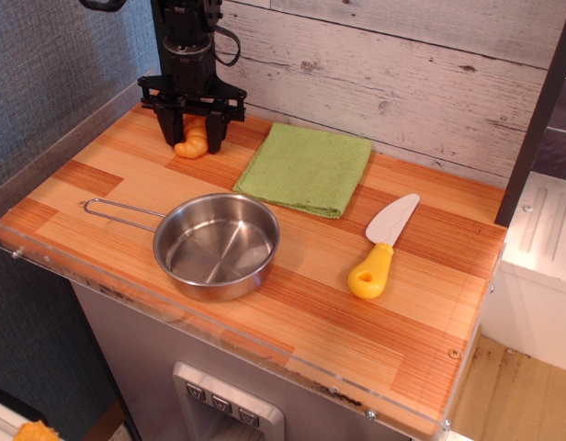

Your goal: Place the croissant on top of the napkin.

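Striped wood counter (292, 303), ridged glossy croissant (195, 141) (woven napkin (305, 168) beside)

The arm is matte black throughout. Its wrist column is blocky, with a black cable looped along the side. The gripper (193, 140) has a wide black crossbar carrying two short, thick black fingers (215, 132) with squared tips.

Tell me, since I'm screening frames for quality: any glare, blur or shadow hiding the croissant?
In observation.image the focus is sharp; soft highlights sit inside the steel pan; the gripper straddles the croissant, covering part of it; the napkin is evenly lit.
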